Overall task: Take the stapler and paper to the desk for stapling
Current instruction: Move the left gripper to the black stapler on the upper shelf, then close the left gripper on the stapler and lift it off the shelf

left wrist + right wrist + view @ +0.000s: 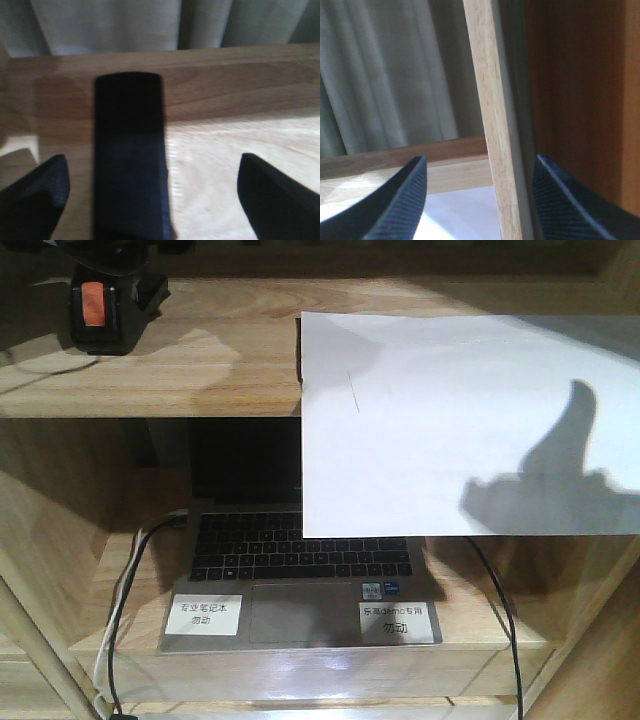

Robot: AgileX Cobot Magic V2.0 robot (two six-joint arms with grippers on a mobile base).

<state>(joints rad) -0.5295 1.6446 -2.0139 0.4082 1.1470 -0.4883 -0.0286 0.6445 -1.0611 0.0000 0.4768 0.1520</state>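
A laptop [300, 560] sits low in frame, under the light-wood desk [200, 350]. White paper [430, 410] overhangs the desk edge at right, and the black stapler [95, 310] is upper left. The left gripper [152, 159] is wide open, straddling the stapler without touching it. The right gripper [481, 159] is wide open and empty. Grey curtains [110, 25] hang behind.

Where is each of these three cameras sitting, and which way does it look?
Front: faces the wooden shelf, seeing stapler, paper, laptop; robot barely visible.
Left wrist: looks past open left gripper at the stapler.
Right wrist: looks past open right gripper toward curtain, paper below.
Shared: front and left wrist both show the stapler.
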